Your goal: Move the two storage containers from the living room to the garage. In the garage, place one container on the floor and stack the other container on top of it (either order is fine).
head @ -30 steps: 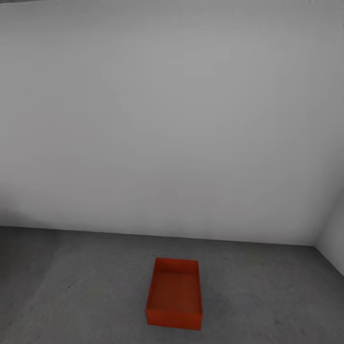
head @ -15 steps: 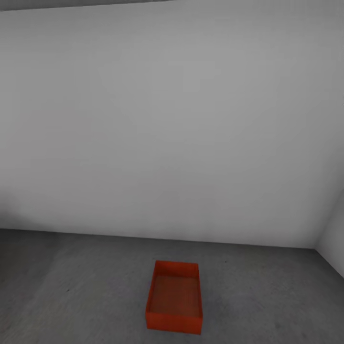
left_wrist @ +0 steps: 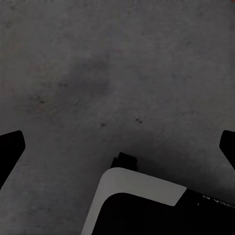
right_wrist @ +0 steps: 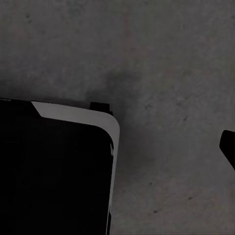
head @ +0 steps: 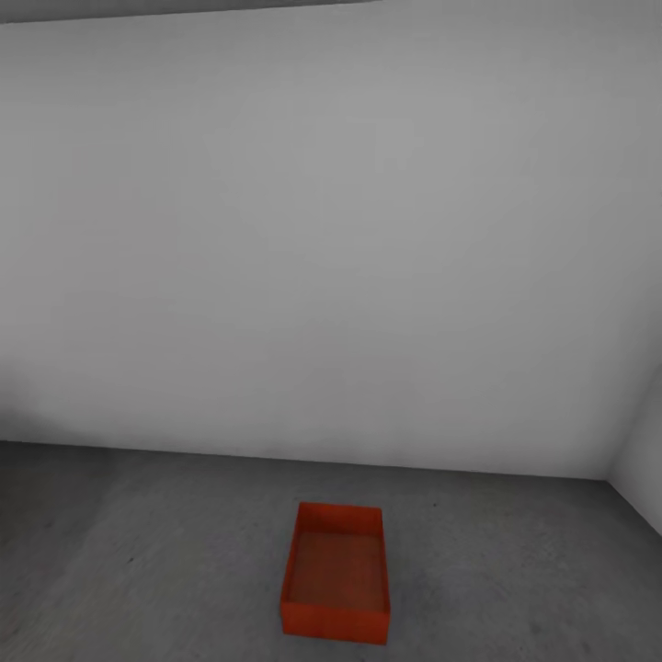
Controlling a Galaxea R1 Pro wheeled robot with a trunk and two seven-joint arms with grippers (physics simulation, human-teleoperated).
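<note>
On grey floor point(head: 165, 561): 1 orange container point(head: 336, 570); left end effector point(left_wrist: 117, 147) spread wide, empty; right unclear.

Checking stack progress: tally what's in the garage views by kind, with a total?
Orange-red open-top rectangular storage container, standing on the floor: 1
Dark grey concrete-like floor: 1
Plain white walls: 2, meeting at a corner on the right
Total: 4
Nothing is stacked on the container.
</note>
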